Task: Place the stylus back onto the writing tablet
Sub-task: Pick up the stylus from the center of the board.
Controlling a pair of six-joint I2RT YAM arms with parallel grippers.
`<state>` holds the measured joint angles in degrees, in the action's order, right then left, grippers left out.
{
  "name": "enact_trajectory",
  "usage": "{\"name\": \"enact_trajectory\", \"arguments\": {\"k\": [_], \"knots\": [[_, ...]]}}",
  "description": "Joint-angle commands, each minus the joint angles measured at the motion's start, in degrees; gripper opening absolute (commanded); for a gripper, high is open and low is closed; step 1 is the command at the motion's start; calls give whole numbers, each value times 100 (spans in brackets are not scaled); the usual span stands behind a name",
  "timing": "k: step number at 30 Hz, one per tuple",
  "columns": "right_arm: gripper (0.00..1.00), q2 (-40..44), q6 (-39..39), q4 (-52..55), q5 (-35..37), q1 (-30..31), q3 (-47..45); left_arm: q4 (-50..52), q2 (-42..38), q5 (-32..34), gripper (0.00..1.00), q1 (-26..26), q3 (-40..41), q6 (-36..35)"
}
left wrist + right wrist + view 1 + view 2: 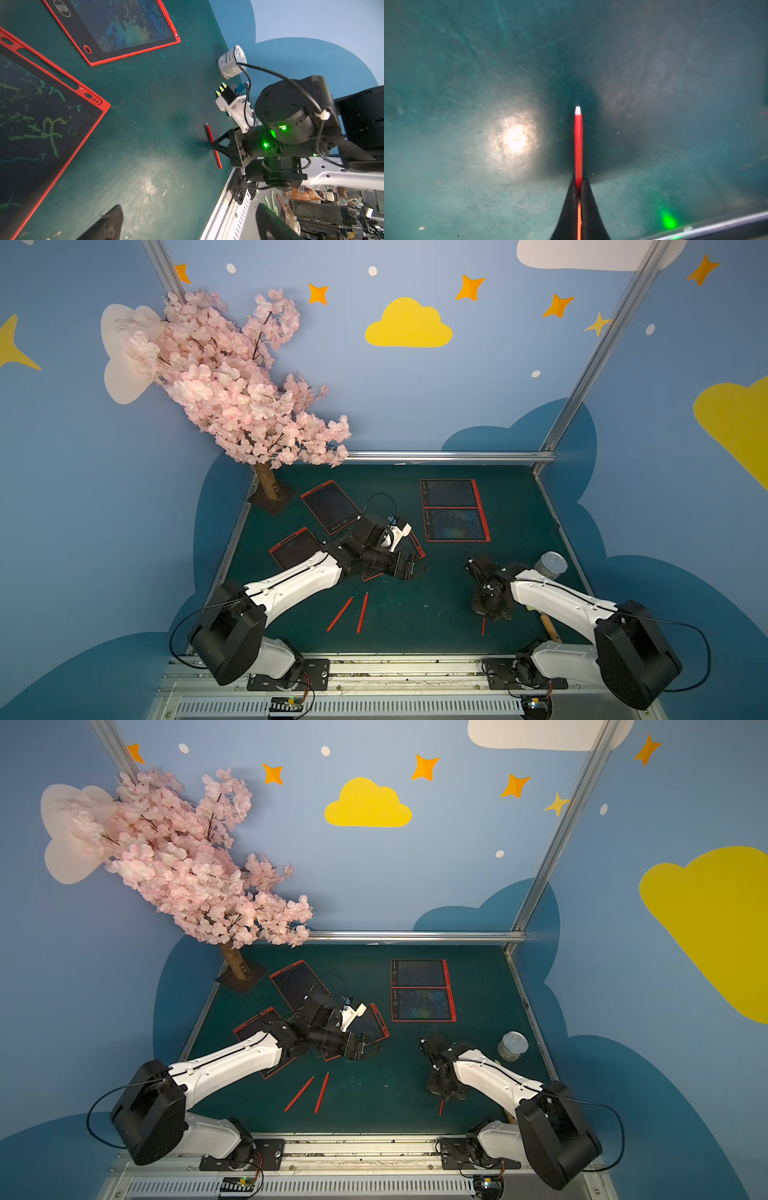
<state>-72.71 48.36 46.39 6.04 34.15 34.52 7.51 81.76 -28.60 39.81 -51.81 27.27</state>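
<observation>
Grasp stage: the right gripper [578,184] has its jaws clamped on the red stylus [578,145] low over the tabletop [446,62], well apart from the writing tablet [41,124], beside which the left gripper [190,207] hovers, jaws wide apart; carrying and placing are not yet done.

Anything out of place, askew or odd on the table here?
Yes. A loose stylus and a second stylus lie on the mat, off any tablet. The far-left tablet lies skewed, unlike the squared pair. A tin can seems unrelated.
</observation>
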Motion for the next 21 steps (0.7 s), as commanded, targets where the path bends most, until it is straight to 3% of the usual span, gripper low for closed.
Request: {"name": "enact_trajectory", "arguments": {"k": [1, 21], "knots": [[2, 87, -106, -8, -78, -14, 125, -65, 2, -71, 98, 5, 33, -31], [1, 264, -379, -193, -262, -12, 128, -153, 38, -124, 98, 30, 92, 9]]}}
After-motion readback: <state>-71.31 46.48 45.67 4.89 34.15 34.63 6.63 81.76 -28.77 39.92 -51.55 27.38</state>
